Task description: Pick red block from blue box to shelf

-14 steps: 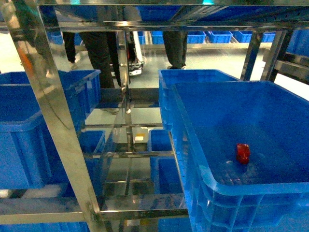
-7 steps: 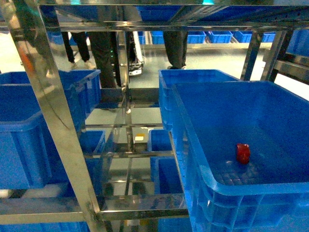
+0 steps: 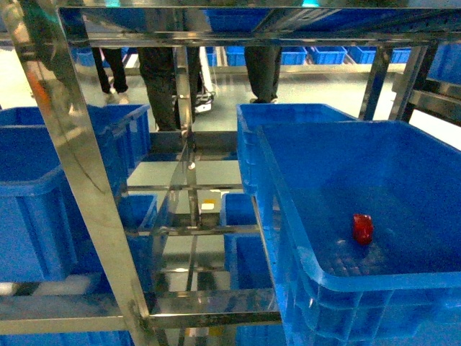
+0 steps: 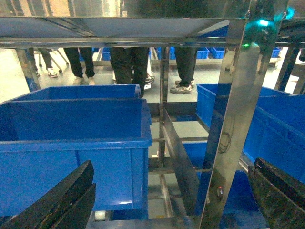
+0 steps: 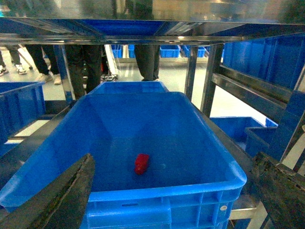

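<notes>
The red block [image 3: 362, 228] lies on the floor of a dark blue ribbed crate [image 3: 374, 282] that sits on a tier of the steel shelf [image 3: 79, 173]. The right wrist view shows the block [image 5: 141, 163] inside that crate [image 5: 167, 194], beyond its near rim. My right gripper [image 5: 174, 191] is open in front of the crate, its fingers [image 5: 66, 200] wide apart and empty. My left gripper [image 4: 172, 191] is open too, facing a shelf upright [image 4: 233, 133] and another dark blue crate [image 4: 71, 143]. Neither gripper shows in the head view. The blue box is the crate holding the block.
More dark blue crates stand on the shelf at left [image 3: 43, 194], behind [image 3: 288, 115] and on lower tiers [image 3: 245, 252]. Steel rails [image 3: 209, 303] and uprights [image 5: 207, 78] frame each tier, with a tier close overhead [image 5: 143, 28]. People's legs [image 3: 162, 79] stand behind the shelf.
My right gripper has opened a little wider, and the people's legs behind the shelf have shifted. The red block and the crates lie as before.
</notes>
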Controlling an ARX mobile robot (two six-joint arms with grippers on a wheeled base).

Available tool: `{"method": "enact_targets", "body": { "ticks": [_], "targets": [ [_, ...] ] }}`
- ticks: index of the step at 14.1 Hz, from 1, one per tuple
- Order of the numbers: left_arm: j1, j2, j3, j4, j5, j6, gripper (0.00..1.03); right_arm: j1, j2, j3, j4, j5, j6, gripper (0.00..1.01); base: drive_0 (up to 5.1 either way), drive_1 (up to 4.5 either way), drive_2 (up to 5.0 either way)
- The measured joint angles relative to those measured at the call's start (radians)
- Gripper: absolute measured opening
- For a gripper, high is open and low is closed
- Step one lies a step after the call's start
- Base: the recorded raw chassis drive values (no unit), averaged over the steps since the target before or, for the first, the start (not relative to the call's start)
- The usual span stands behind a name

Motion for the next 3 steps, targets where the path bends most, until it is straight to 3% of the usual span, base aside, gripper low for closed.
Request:
{"method": "enact_targets", "body": {
  "ticks": [3],
  "targets": [
    [0.0, 0.0, 0.0, 0.0, 0.0, 0.0, 0.98, 0.0, 0.0, 0.0, 0.0, 0.0, 0.0, 0.98, 0.0, 0.0, 0.0]
  ]
}}
